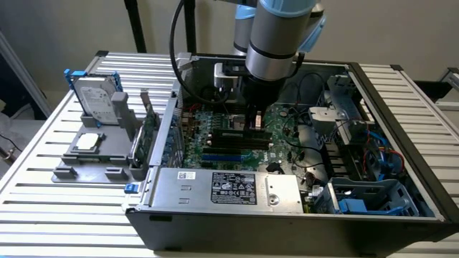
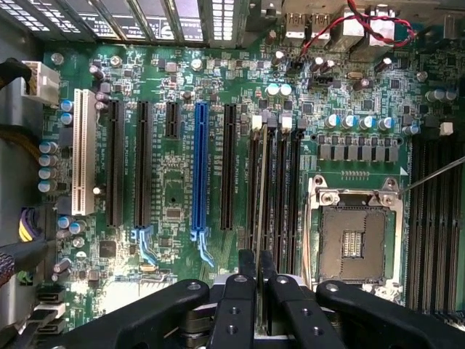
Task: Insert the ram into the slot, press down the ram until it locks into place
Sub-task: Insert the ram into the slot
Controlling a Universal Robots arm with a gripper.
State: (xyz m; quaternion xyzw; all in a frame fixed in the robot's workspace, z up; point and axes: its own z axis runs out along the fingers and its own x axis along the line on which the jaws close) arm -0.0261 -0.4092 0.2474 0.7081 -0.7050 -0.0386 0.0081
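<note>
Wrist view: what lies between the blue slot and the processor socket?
Wrist view: one long black slot, then a bank of narrow black slots; the gripper holds the ram at these.

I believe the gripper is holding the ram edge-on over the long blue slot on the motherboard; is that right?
Not quite: the wrist view shows the gripper holding the ram edge-on over the black slots beside the silver processor socket on the motherboard.

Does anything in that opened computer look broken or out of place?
Nothing looks broken or spilled. The gripper holds the ram edge-on, in line with the slot. Only the processor socket sits bare, perhaps on purpose.
</note>
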